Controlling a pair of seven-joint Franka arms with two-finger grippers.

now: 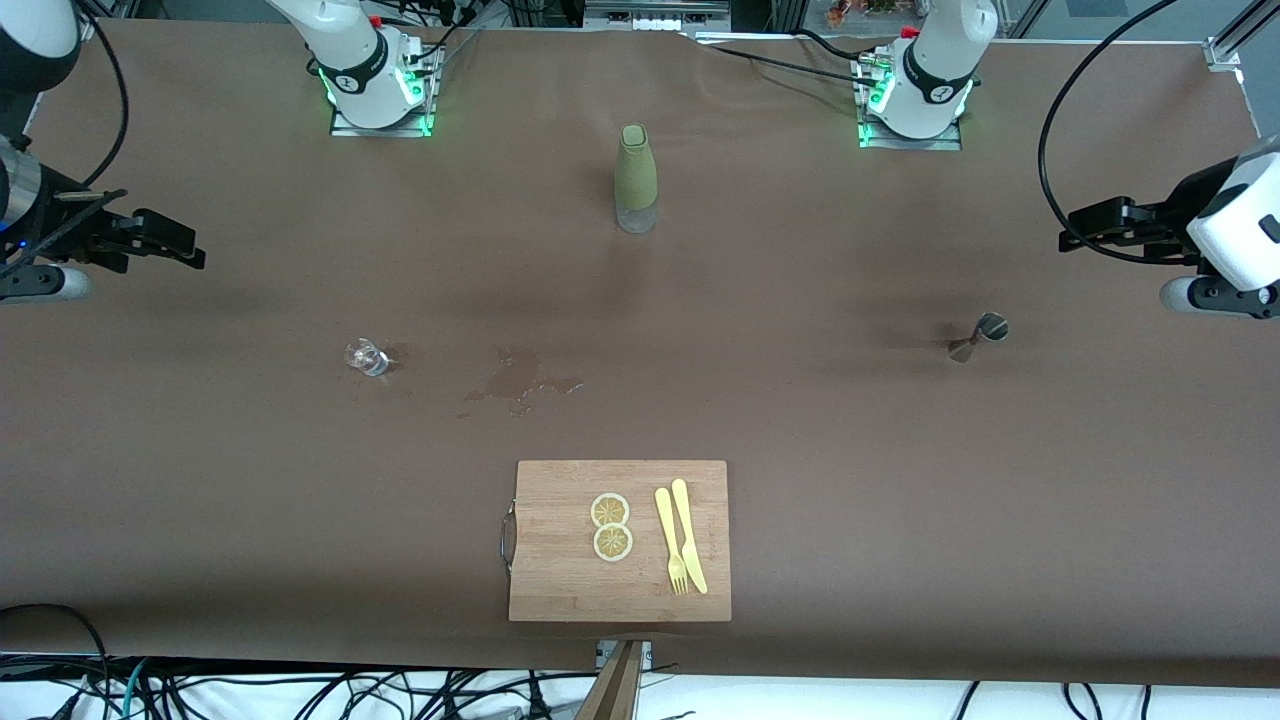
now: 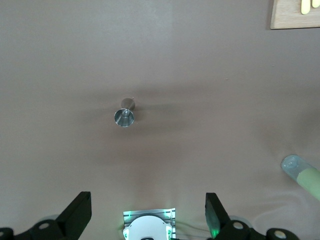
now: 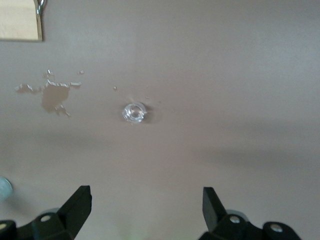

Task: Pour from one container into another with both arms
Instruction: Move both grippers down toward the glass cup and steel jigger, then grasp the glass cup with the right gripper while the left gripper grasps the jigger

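A tall bottle (image 1: 636,180) with an olive-green sleeve stands upright mid-table between the two bases. Toward the right arm's end sits a small clear glass (image 1: 367,357), seen from above in the right wrist view as the glass (image 3: 134,112). A metal jigger (image 1: 980,335) lies toward the left arm's end; the left wrist view looks down on the jigger (image 2: 124,116). My left gripper (image 1: 1072,230) (image 2: 148,207) hangs open and empty over the table's end. My right gripper (image 1: 192,247) (image 3: 146,202) hangs open and empty over the other end.
A wet spill (image 1: 520,378) (image 3: 55,95) marks the brown table cover beside the glass. A wooden cutting board (image 1: 560,580) near the front edge carries two lemon slices (image 1: 611,525), a yellow fork (image 1: 670,540) and a yellow knife (image 1: 690,535).
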